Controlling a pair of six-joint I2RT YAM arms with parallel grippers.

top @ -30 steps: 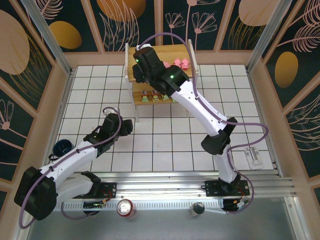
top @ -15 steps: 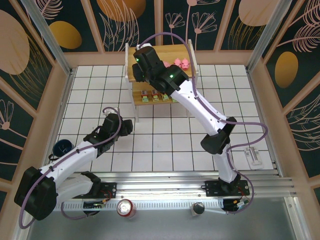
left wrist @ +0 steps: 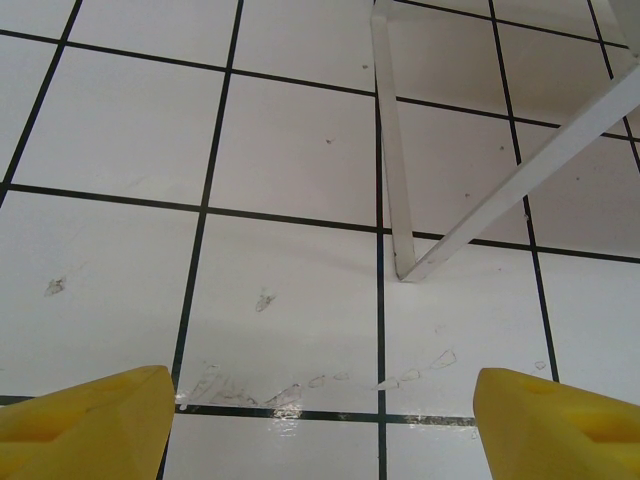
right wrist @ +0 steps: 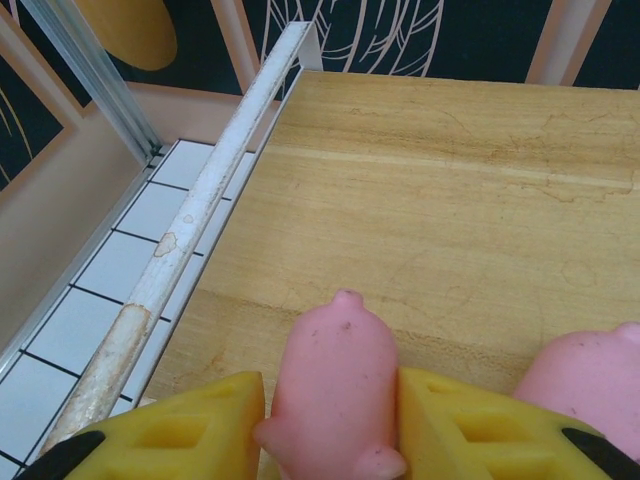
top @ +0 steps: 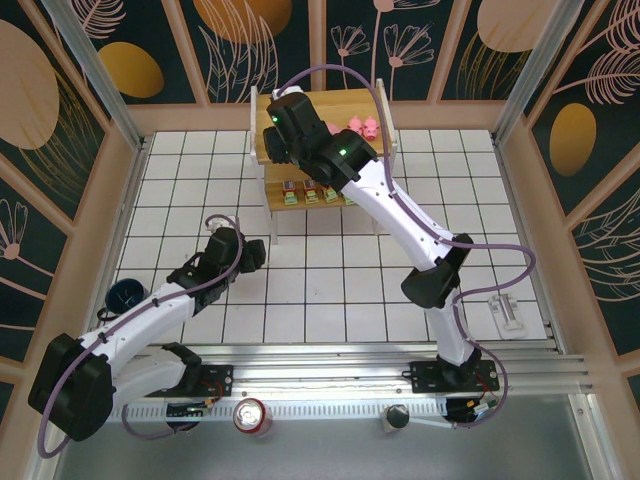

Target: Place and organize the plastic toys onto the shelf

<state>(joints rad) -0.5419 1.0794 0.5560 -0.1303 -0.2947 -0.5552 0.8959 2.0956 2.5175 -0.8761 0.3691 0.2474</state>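
Left jaws apart, empty; right jaws flanking pink pig [right wrist: 335,385] on shelf [right wrist: 430,190], grip unclear.

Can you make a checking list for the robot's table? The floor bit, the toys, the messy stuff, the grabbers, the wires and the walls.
Surface: white tiled table with black grid lines, slightly scuffed.
Job's things: shelf; pink pigs on its top board; green-based blocks on the lower board.
Clutter: dark blue mug at the left edge; red soda can by the arm bases.
Grippers: left gripper open over bare tiles; right gripper has a pig between its fingers, grip uncertain.
Cables: purple cables loop along both arms.
Surroundings: dark leaf-patterned walls.
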